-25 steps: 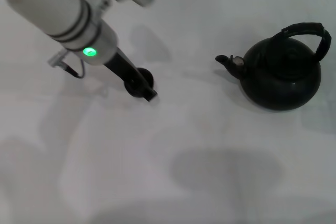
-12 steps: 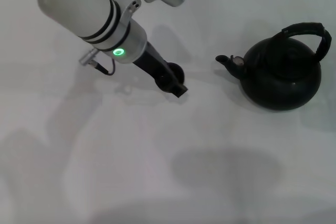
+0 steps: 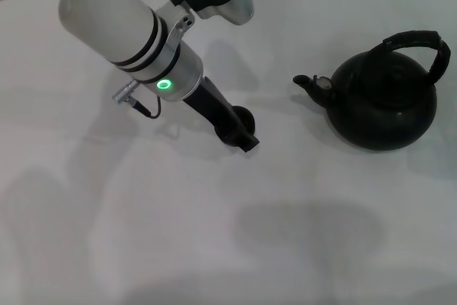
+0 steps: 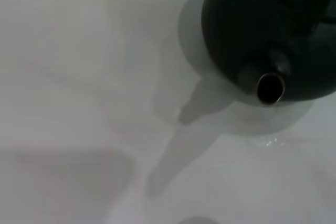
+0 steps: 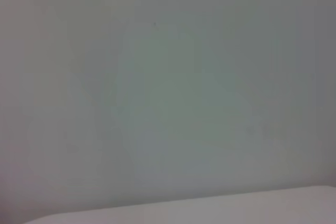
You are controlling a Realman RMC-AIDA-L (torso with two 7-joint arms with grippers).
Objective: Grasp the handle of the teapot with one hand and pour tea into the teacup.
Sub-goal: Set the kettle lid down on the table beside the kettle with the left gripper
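Observation:
The black teapot [image 3: 385, 105] stands on the white table at the right in the head view. Its ribbed arched handle [image 3: 418, 39] loops over the lid and its spout [image 3: 311, 83] points left. My left gripper [image 3: 240, 133] is left of the spout, low over the table, shut on the small dark teacup [image 3: 243, 114]. The cup is partly hidden by the fingers. The left wrist view shows the teapot [image 4: 262, 19] and its spout opening [image 4: 270, 88] close ahead. The right gripper is out of view.
The white table [image 3: 214, 233] stretches around both things, with soft shadows in front. A small cable loop [image 3: 136, 101] hangs off the left wrist. The right wrist view shows only a plain pale surface [image 5: 168, 98].
My left gripper has carried the teacup to the right, toward the teapot's spout, most of it in the first half second. The teapot has not moved.

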